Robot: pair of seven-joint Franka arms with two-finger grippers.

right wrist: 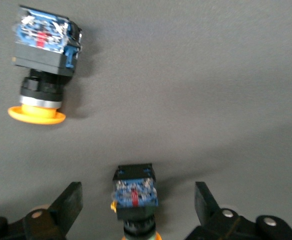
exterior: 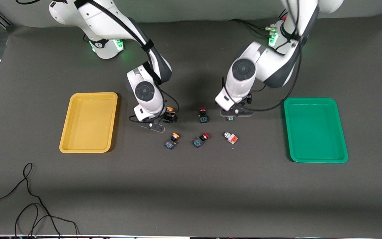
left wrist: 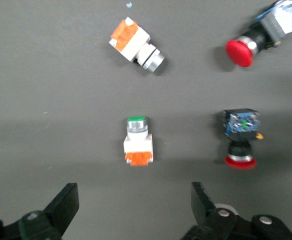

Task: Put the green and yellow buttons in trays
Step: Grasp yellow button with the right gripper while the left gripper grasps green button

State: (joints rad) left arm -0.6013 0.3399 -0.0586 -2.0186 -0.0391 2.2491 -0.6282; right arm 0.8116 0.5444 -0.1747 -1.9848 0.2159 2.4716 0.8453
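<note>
Both arms line up: left gripper [left wrist: 131, 210] spread wide over a green button [left wrist: 137, 141], right gripper [right wrist: 136, 210] wide, straddling a yellow button [right wrist: 135, 197], trays [exterior: 90, 96] waiting outboard.

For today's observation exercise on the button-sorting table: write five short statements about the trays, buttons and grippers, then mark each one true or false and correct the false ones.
1. The yellow tray holds two buttons. False: nothing lies in it.
2. The left gripper is open, over a green-tipped white button. True.
3. The right gripper is shut on a red-capped button. False: it is open, around a yellow-capped button that sits on the table.
4. The green tray lies toward the left arm's end of the table. True.
5. A second white button lies nearer the front camera than the one under the left gripper. True.
</note>
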